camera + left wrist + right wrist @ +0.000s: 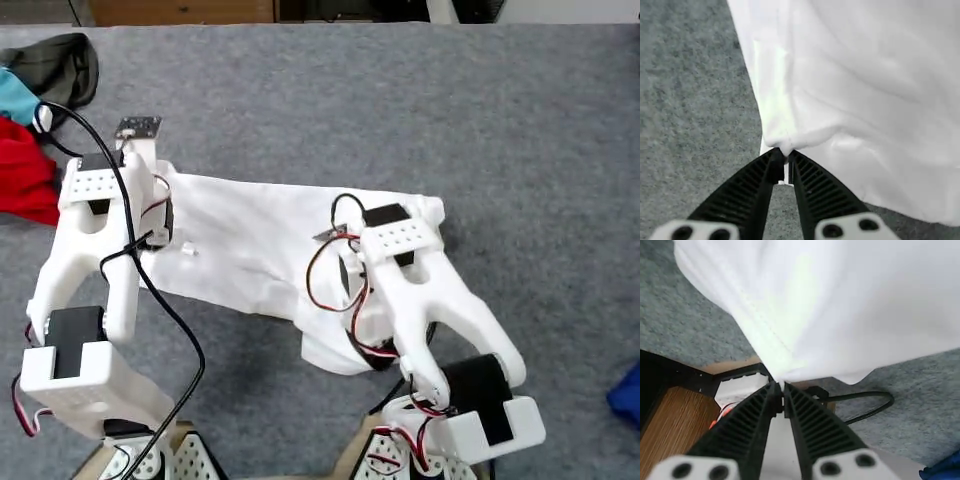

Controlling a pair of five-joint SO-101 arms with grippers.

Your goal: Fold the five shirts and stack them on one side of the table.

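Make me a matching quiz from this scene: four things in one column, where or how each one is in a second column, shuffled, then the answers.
Things:
1. white shirt
2. red cloth
3. blue cloth
4. left gripper

Places or states:
A. at the high view's right edge
B. shut on the shirt's edge
C. at the high view's left edge
D. spread across the middle of the table

Pairs: 1-D, 2-C, 3-A, 4-B.
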